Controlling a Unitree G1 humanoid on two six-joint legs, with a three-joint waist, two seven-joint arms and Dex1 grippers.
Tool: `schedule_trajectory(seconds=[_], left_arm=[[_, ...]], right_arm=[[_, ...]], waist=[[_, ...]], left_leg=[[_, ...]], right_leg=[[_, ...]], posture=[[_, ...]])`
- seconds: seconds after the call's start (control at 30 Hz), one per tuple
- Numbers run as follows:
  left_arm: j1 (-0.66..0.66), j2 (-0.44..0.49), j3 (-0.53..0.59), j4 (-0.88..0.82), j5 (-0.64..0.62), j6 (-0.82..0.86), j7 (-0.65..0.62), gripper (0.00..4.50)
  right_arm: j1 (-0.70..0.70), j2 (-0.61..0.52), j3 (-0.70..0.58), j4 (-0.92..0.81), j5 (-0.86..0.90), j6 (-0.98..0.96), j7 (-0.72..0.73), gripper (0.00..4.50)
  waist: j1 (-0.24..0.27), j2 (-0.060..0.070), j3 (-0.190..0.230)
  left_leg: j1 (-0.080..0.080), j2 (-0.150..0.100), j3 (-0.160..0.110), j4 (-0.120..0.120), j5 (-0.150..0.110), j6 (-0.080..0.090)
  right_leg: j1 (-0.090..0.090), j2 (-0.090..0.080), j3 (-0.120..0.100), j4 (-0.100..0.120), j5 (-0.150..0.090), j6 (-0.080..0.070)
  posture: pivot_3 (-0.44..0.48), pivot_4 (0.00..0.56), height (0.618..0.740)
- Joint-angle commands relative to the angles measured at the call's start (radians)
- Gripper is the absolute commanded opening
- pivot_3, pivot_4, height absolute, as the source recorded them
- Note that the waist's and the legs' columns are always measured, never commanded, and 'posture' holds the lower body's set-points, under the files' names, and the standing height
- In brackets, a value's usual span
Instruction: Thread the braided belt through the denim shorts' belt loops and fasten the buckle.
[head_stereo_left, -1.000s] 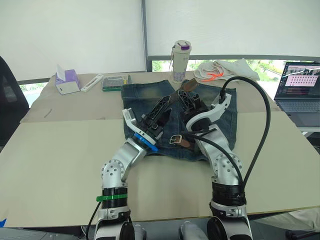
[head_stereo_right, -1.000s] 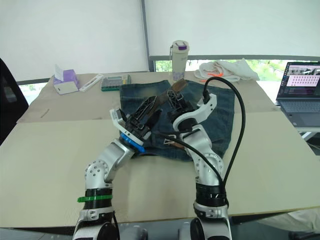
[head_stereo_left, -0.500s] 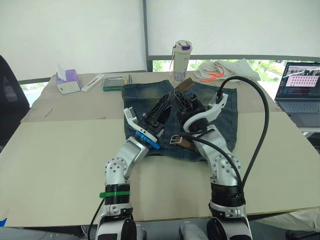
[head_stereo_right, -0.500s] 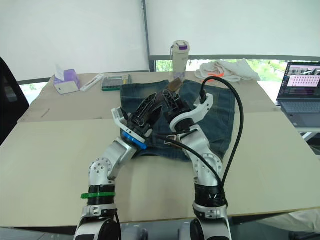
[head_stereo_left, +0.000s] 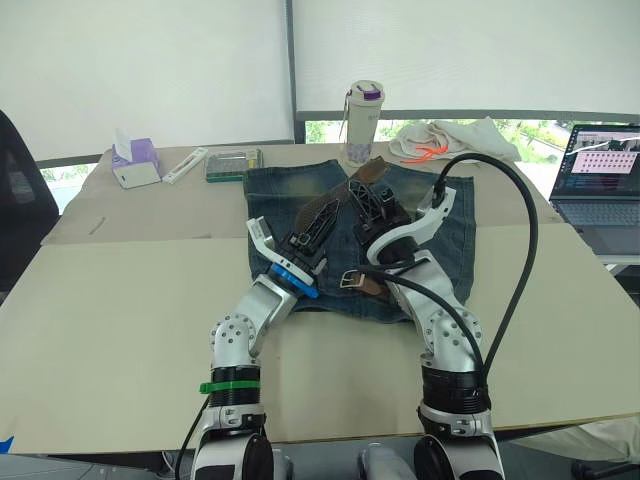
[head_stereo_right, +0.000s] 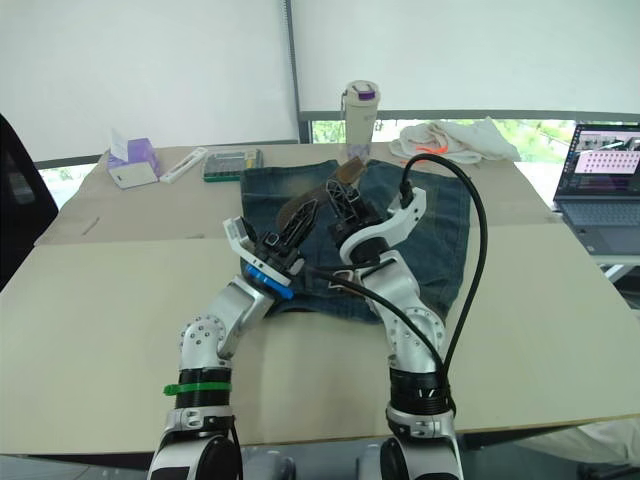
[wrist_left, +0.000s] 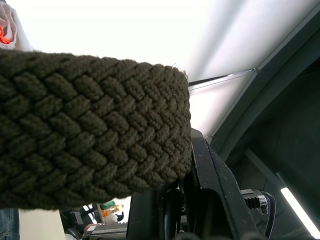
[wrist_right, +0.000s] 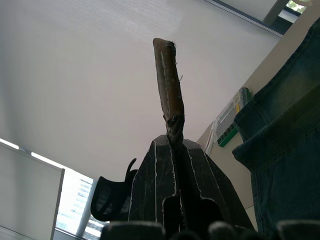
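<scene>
Looking down over both arms, I saw the shorts (head_stereo_left: 452, 215) lying flat on the table (head_stereo_left: 120, 290), waistband toward me and legs pointing away toward the window. The belt's buckle end ran rightward along the waistband under my right arm: the buckle (head_stereo_left: 350, 279) sat at the near end by the waistband, just inside my right arm, and the strap rose off the denim from the left toward the far right, its free tip (head_stereo_left: 376, 168) tilted up above the far hem. My right gripper (head_stereo_left: 368, 198) had its jaws closed on the strap near that tip; in its wrist view the leather-capped end (wrist_right: 168, 82) stood straight up out of the pinched fingers (wrist_right: 155, 192), seen edge-on. My left gripper (head_stereo_left: 322, 214) was raised just beside it over the shorts, the two angled toward each other. In the left wrist view the braid (wrist_left: 90, 130) lay broadside across the lens, right against one black finger (wrist_left: 212, 187), but I could not tell whether those jaws were clamped on it. I could not make out the belt loops. Beyond the shorts stood a bottle (head_stereo_left: 362, 122), a white cloth (head_stereo_left: 445, 138) and a tissue box (head_stereo_left: 135, 163), and a laptop (head_stereo_left: 600, 185) sat far right.
</scene>
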Motion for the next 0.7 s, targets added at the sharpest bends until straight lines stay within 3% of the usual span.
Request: schedule_trajectory(seconds=[0.03, 0.17, 0.2, 0.33, 0.53, 0.57, 0.7], left_arm=[[-0.030, -0.010, -0.005, -0.013, 0.013, -0.007, -0.025, 0.01], [-0.031, -0.009, 0.003, -0.013, 0.027, -0.014, -0.023, 0.01], [-0.030, -0.006, 0.006, -0.014, 0.032, -0.016, -0.020, 0.00], [-0.022, 0.023, 0.020, -0.036, 0.040, -0.011, -0.005, 0.00], [0.015, 0.145, 0.052, -0.142, 0.021, 0.039, 0.102, 0.00], [0.026, 0.166, 0.056, -0.163, 0.010, 0.052, 0.117, 0.00], [0.079, 0.293, 0.090, -0.235, -0.023, 0.114, 0.162, 0.00]], right_arm=[[0.009, 0.045, 0.016, -0.038, 0.021, 0.022, 0.016, 0.00], [0.015, 0.030, 0.015, -0.043, 0.034, 0.039, 0.045, 0.00], [0.019, 0.027, 0.010, -0.047, 0.055, 0.047, 0.062, 0.83], [0.037, -0.039, 0.012, -0.077, 0.009, 0.070, 0.137, 2.15], [0.112, -0.261, -0.012, -0.131, -0.053, 0.132, 0.356, 4.23], [0.127, -0.304, -0.012, -0.137, -0.066, 0.142, 0.403, 4.46], [0.198, -0.539, 0.055, -0.148, -0.272, 0.115, 0.653, 4.46]], waist=[[0.000, 0.000, 0.000], [0.000, 0.000, 0.000], [-0.001, 0.000, 0.000], [-0.001, 0.000, 0.000], [0.000, 0.000, 0.000], [0.000, 0.000, 0.000], [0.000, 0.000, 0.001]], left_leg=[[0.000, 0.000, 0.000, 0.000, 0.000, 0.000], [0.000, 0.000, 0.000, 0.000, 0.000, 0.000], [0.000, 0.000, 0.000, 0.000, 0.000, 0.000], [0.000, 0.000, 0.000, -0.001, 0.000, 0.000], [0.000, 0.000, 0.000, -0.001, 0.000, 0.000], [0.000, 0.000, 0.000, -0.001, 0.000, 0.000], [0.000, 0.000, 0.000, -0.002, 0.000, 0.000]], right_leg=[[0.000, 0.000, 0.000, 0.000, 0.000, 0.000], [0.000, 0.000, 0.000, 0.000, 0.000, 0.000], [0.000, 0.000, 0.000, 0.000, 0.000, 0.000], [0.000, 0.000, 0.000, -0.001, 0.000, 0.000], [0.000, 0.000, 0.000, -0.002, 0.000, 0.000], [0.000, 0.000, 0.000, -0.002, 0.000, 0.000], [0.000, 0.000, 0.000, -0.002, 0.000, 0.001]], posture=[[0.000, 0.150, 0.740], [0.000, 0.150, 0.740], [0.000, 0.150, 0.740], [0.000, 0.150, 0.740], [0.000, 0.150, 0.740], [0.000, 0.150, 0.740], [0.000, 0.150, 0.740]])
